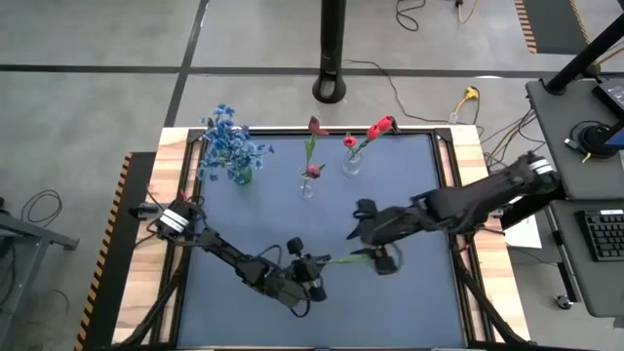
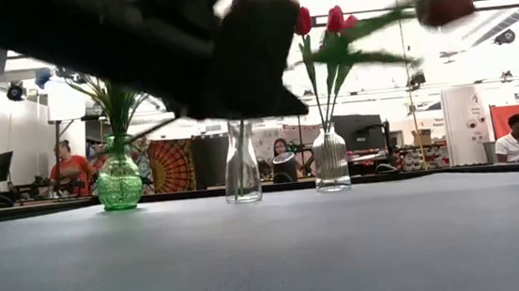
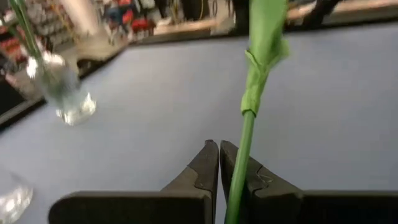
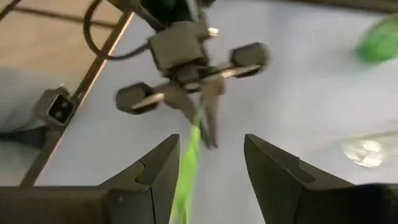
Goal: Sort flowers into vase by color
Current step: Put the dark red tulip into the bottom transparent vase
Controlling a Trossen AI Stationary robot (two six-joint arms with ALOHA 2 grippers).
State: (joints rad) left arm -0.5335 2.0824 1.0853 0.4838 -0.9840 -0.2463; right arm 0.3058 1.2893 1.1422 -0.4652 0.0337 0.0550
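Mid-worktop, toward the near edge: L gripper [image 3: 219,163] is clamped tight on the green stem of a red flower [image 1: 353,258], fingers pinched w/ the stem between them. R gripper [image 4: 208,163] sits at the same stem, jaws parted about halfway, stem running through the gap w/o contact. Along the far edge: green vase [image 1: 241,175] holding blue flowers [image 1: 226,144], clear vase [image 1: 308,185] w/ two reddish blooms, and a ribbed vase [image 1: 352,163] w/ three red tulips.

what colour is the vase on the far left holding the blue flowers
Green glass vase, clearest in the low view.
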